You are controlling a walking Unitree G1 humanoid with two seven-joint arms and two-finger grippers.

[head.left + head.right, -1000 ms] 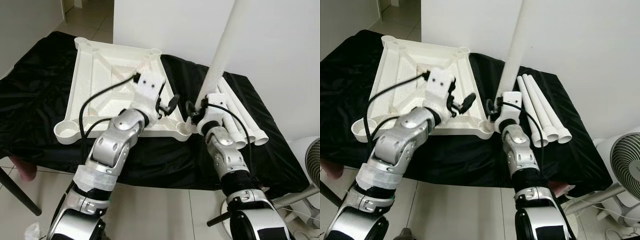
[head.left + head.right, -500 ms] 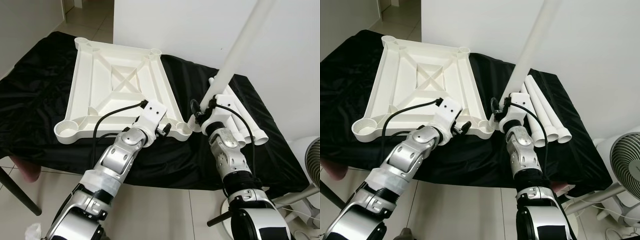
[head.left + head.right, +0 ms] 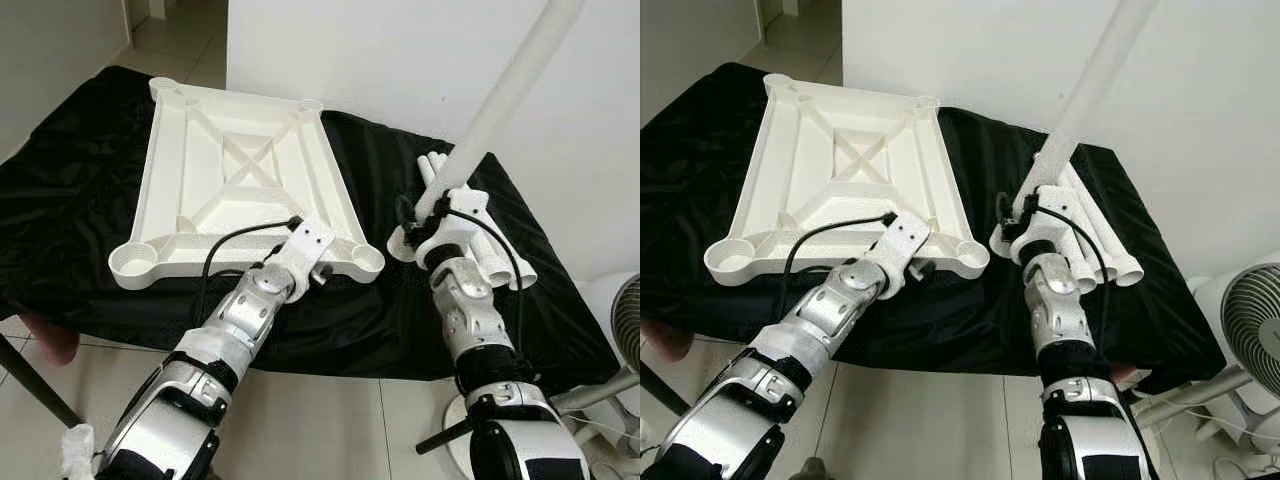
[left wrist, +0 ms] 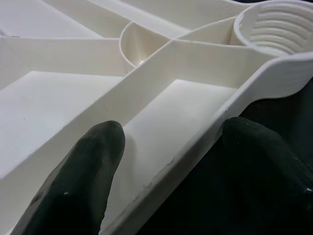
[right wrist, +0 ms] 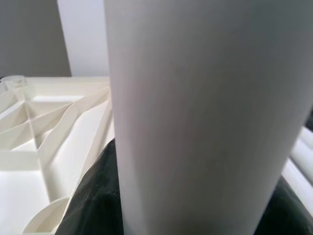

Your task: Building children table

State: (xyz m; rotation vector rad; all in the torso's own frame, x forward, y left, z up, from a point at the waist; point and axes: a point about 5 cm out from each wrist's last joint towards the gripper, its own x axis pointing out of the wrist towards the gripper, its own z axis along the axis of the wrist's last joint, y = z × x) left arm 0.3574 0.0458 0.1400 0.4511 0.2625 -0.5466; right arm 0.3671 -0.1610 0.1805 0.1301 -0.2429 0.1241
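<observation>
The right gripper [image 3: 428, 212], clamped on a tilted leg [image 3: 500, 100], probably lies just right of the corner socket [image 3: 364, 261]; the left gripper [image 4: 168, 161] straddles the tabletop [image 3: 240, 170] rim, fingers apart.

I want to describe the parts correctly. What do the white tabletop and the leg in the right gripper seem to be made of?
Tabletop: likely moulded plastic, matte white, shown by its ribs and threaded corner socket. Leg in the right gripper: probably plastic too, smooth matte tube.
</observation>
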